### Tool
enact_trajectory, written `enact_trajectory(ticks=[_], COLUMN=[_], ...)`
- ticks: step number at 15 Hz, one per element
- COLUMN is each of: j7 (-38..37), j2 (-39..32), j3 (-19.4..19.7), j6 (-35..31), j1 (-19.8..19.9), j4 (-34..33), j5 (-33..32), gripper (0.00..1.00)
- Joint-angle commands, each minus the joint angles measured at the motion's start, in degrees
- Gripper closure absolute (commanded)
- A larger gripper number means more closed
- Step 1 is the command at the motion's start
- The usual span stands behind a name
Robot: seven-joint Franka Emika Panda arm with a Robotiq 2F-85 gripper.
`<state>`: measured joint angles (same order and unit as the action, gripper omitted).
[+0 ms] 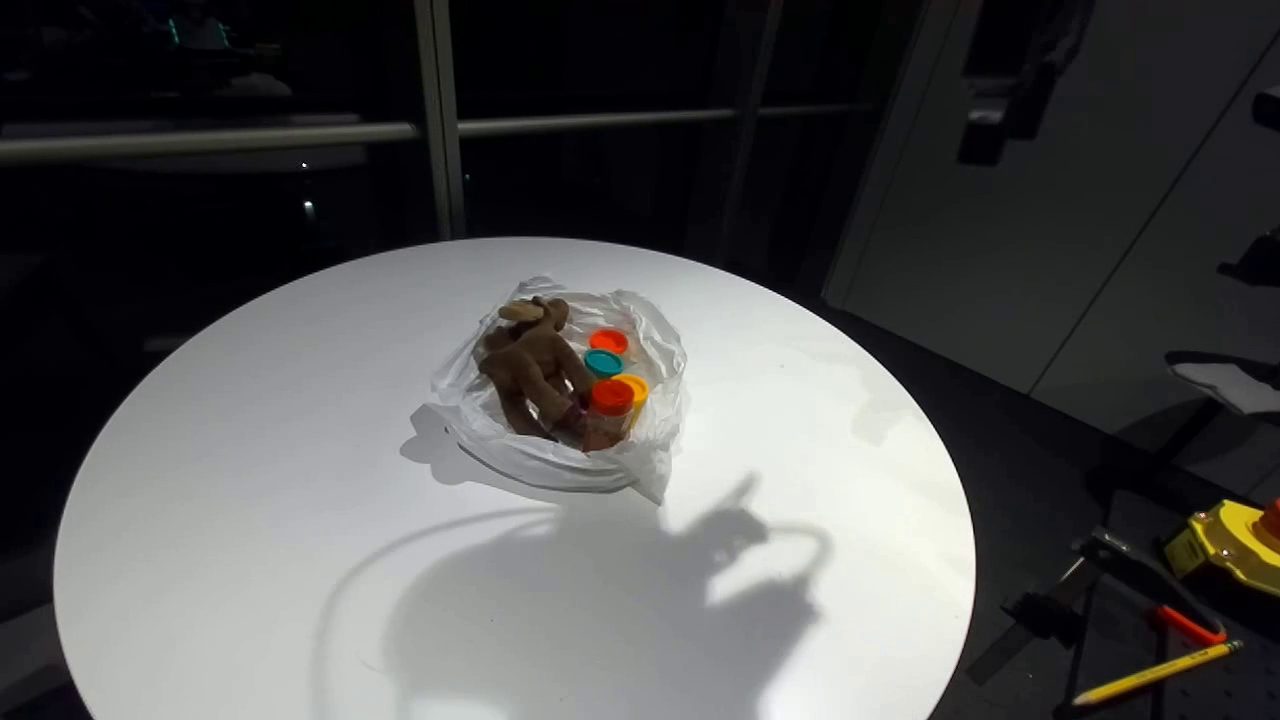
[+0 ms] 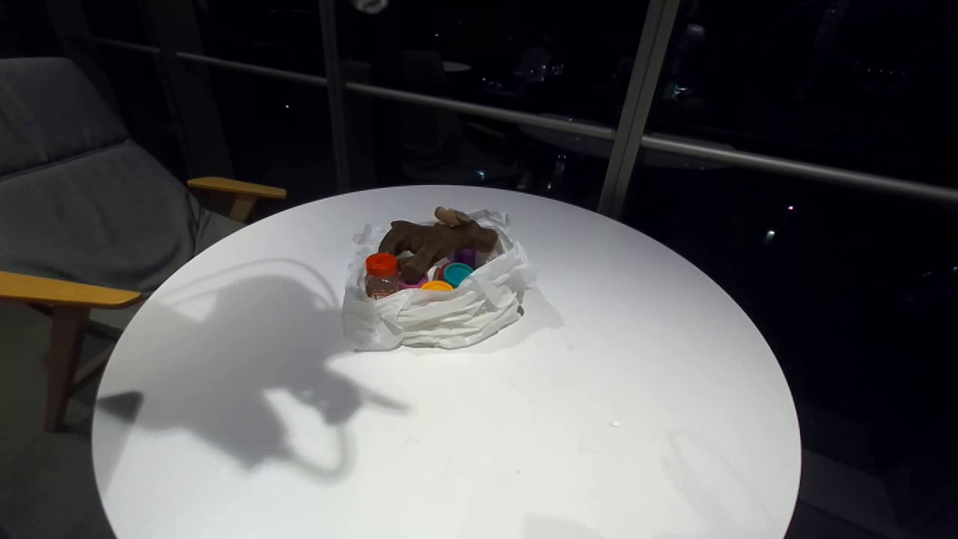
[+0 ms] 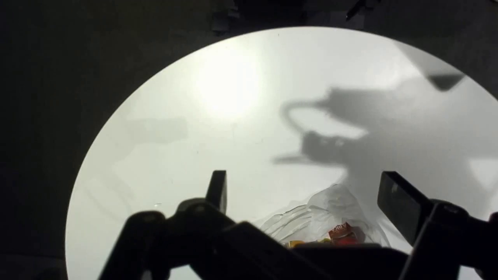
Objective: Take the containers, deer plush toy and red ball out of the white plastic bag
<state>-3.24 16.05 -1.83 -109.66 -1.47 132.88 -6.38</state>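
- Gripper [image 3: 304, 186]: holding nothing, its jaws spread wide above the table [image 3: 233, 151].
- Deer [image 1: 535, 365] and tubs [image 1: 604, 364] lie in the bag [image 1: 545, 468], nearer the table's far edge in both exterior views; no red ball can be made out.
- The deer should probably go first: it lies uppermost, legs among the tubs. Centre over its body, come straight down, pinch plush and no film, then lift slowly so the red-lidded tub [image 2: 382, 273] doesn't topple.
- Set it down well in from the table's edge.
- Writing: pale letters on a brown-red label [image 3: 339, 232], too small to read surely; any print on the pencil [image 1: 1158, 674] likewise.
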Motion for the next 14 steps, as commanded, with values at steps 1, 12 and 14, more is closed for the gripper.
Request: enact_trajectory(ticks=[1,12,14], j7=[-7.8,-7.1,-7.4], j2=[-14.7,-39.6,-42.3], j3=[-1.6,-2.2,-1.7], j6=[-8.5,-25.0,-25.4], j1=[0.1,-4.3,-5.0], j4=[-6.4,-17.5,-20.0], j5=[0.0,5.6,4.5], gripper=[0.00,0.00,0.00])
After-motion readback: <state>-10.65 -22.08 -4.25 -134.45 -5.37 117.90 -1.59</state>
